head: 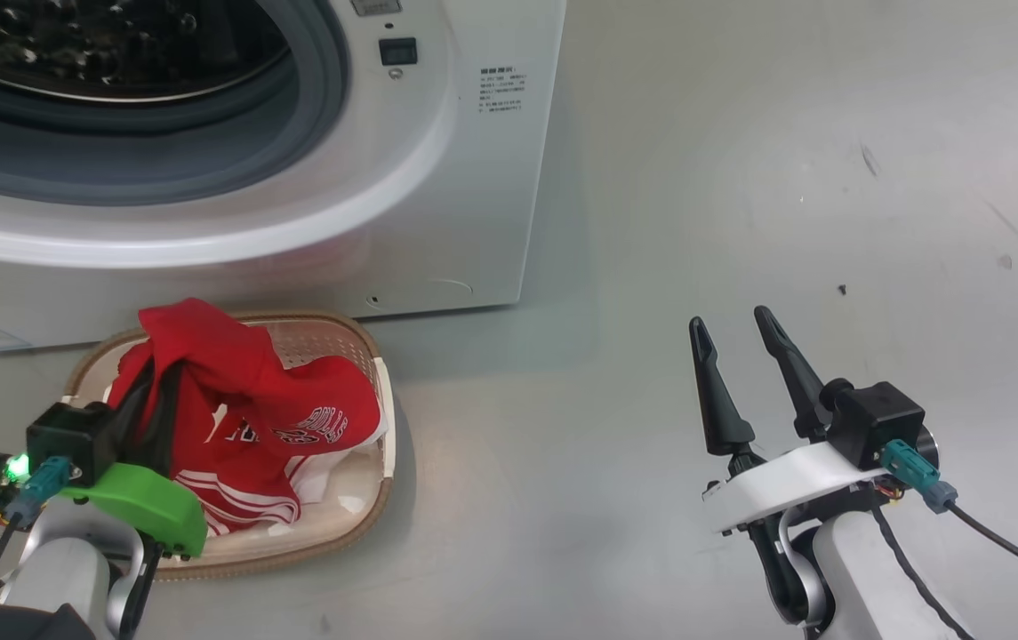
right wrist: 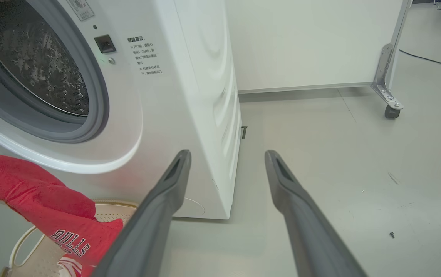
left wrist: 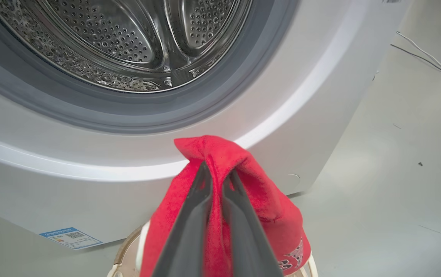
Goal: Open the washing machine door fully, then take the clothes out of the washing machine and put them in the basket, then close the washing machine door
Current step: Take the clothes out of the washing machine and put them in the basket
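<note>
While the left hand (left wrist: 216, 171) pinches a raised fold of the red jersey (head: 242, 391), the rest of it lies heaped in the basket (head: 384, 418), on the floor (head: 740, 178) right before the washing machine (head: 437, 222). Right hand (head: 729, 317) over to the side, jaws spread wide, holding nothing.

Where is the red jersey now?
Head view, lower left: the jersey hangs from the shut left pincer, its lower part lying in the basket just in front of the washer.
</note>
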Controlling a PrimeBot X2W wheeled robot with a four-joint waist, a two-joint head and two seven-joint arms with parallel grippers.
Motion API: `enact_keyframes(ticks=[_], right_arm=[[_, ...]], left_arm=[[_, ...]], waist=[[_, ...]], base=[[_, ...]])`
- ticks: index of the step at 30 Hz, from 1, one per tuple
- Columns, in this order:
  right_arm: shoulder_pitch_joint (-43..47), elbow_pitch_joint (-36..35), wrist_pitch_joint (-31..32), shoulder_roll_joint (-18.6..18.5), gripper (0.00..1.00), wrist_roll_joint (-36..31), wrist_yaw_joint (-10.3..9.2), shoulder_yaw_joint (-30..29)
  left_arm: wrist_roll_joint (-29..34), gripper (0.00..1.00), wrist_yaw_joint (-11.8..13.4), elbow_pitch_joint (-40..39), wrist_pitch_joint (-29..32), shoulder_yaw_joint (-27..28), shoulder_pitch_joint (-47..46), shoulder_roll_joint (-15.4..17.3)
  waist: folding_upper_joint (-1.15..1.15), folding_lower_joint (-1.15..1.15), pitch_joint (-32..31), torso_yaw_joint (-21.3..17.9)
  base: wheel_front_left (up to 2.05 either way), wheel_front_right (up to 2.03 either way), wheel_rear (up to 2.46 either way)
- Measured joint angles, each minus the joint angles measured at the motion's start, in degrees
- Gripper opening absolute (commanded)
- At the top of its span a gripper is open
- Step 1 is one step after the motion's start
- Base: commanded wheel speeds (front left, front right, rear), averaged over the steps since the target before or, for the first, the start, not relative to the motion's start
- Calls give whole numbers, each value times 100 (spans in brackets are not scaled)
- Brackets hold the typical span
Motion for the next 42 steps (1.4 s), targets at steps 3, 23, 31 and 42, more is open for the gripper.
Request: enact_keyframes(ticks=[3,23,31,42], right_arm=[[-79,-36,0,-1,100,-1,0,1],[-399,-197,0,0,100,55,-56,51],[-489,-250,0,1,100,53,-103,40],[-505,-261,0,2,100,-64,-153,-26]], left_arm=[[108,0,0,151,51,-113,-14,76],[102,0,0,1180,280,1,-826,280],[35,0,2,1712,380,134,-1072,301],[-499,0,194,2542,547,673,-1312,144]], waist=[[0,0,169,-52],[0,0,1111,-632],[0,0,1388,-762],[0,0,1625,-724]], base=[[0,0,0],[0,0,0],[0,0,0],[0,0,0]])
